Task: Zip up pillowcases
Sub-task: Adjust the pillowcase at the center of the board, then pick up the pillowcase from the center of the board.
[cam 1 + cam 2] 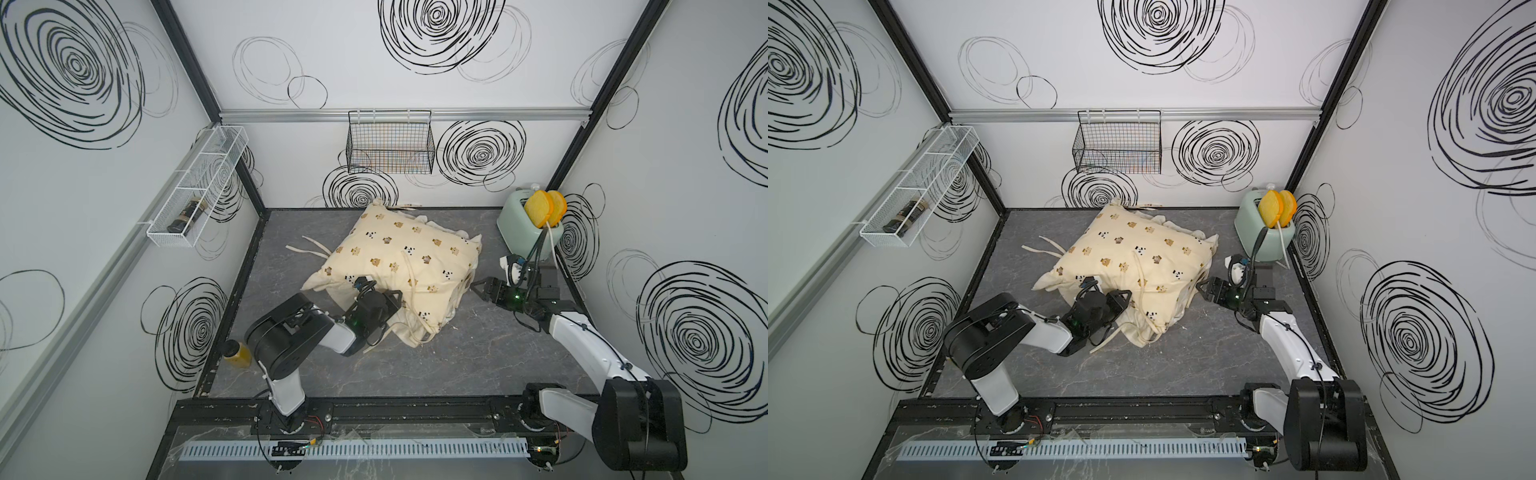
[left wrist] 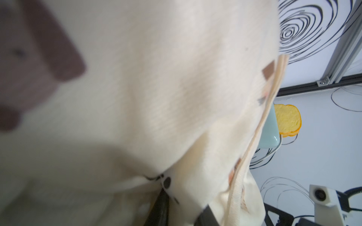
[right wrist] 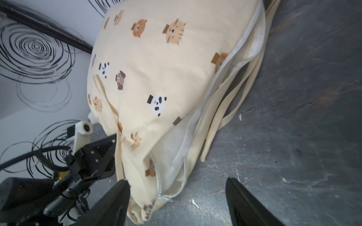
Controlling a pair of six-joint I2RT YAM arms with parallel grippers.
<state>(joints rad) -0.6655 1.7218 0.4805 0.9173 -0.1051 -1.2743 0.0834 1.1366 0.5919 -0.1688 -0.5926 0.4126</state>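
A robot lab test cell: swirl-printed panel walls (image 1: 332,50), aluminium framing (image 1: 395,114), marble-look tabletop (image 1: 415,357).

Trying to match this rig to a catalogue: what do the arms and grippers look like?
The left arm and right arm have white link shells and bulky black joint housings, with a small green light at each wrist. The left gripper and right gripper are black with wedge-shaped fingers. A thin black cable is tied along the right arm; a ribbed black hose loops above its wrist.
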